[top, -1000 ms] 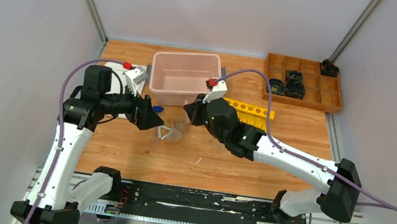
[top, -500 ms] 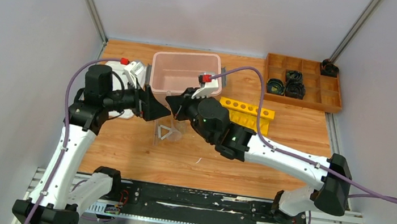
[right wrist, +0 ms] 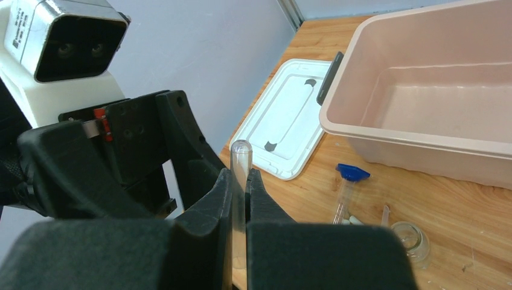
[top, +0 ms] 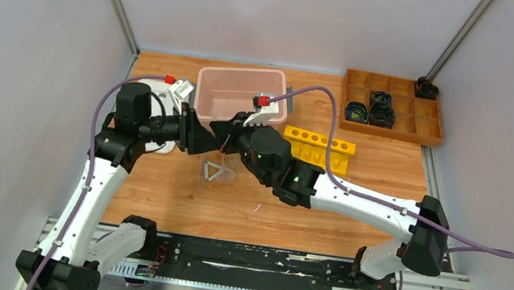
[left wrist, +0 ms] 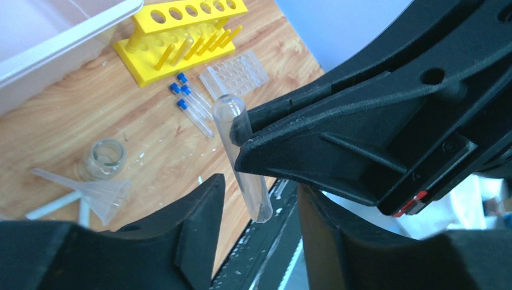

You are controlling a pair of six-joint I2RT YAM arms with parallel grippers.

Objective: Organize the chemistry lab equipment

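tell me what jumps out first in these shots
The two arms face each other nose to nose over the middle of the table. The right gripper is shut on a clear tube, one end of which sits between the open fingers of the left gripper. Behind them stands a pink bin, with the yellow tube rack to its right in the top view.
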